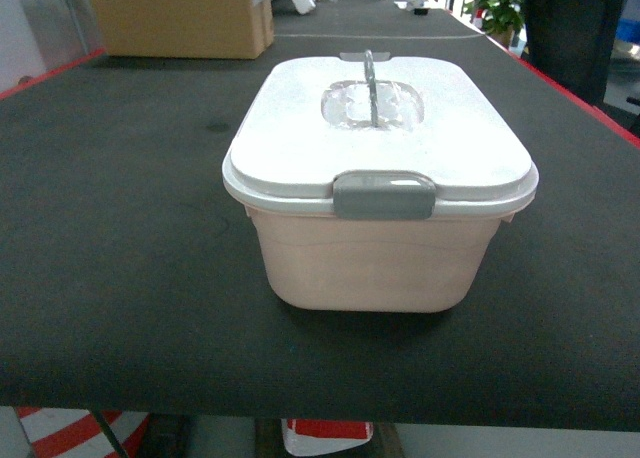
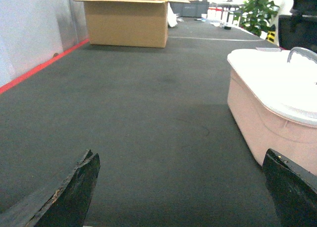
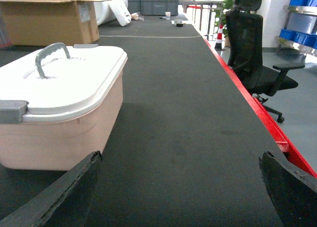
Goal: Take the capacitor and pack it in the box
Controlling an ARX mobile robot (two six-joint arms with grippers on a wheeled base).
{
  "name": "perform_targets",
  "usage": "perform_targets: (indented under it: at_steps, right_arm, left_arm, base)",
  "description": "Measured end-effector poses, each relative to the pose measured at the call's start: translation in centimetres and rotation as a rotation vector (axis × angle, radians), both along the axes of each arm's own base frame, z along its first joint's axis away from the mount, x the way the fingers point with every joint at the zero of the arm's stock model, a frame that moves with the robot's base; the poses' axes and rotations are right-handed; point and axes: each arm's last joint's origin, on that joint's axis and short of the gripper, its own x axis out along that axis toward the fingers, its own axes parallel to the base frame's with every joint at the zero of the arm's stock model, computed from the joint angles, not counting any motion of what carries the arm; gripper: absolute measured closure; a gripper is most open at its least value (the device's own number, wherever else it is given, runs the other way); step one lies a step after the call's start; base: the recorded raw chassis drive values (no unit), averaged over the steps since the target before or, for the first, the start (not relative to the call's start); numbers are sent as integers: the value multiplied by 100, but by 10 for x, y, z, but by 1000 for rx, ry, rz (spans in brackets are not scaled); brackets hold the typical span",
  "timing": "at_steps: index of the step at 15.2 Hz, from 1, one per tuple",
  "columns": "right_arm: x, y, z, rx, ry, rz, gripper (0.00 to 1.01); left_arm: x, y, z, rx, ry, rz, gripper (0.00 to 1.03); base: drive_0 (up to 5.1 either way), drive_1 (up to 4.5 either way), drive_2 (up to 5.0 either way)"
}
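The pale pink box (image 1: 370, 263) stands in the middle of the dark table with its white lid (image 1: 300, 138) on, the grey front latch (image 1: 384, 195) down and the grey handle (image 1: 369, 78) upright. The box (image 2: 267, 123) lies to the right in the left wrist view, and the box (image 3: 54, 133) lies to the left in the right wrist view. My left gripper (image 2: 181, 160) is open over bare mat left of the box. My right gripper (image 3: 181, 157) is open over bare mat right of it. Neither gripper shows in the head view. No capacitor is in view.
A brown cardboard carton (image 1: 185, 18) stands at the table's far left. The table (image 1: 120, 228) has a red edge (image 3: 257, 108) on the right. A black office chair (image 3: 252, 53) and a potted plant (image 1: 497, 3) stand beyond that edge.
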Motion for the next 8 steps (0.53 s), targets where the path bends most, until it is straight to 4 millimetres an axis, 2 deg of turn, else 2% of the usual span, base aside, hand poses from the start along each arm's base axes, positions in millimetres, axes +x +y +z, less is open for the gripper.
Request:
perform_targets:
  at_steps: [8]
  right_arm:
    - [0,0,0,0,0,0,3]
  left_arm:
    - [0,0,0,0,0,0,5]
  base:
    - [0,0,0]
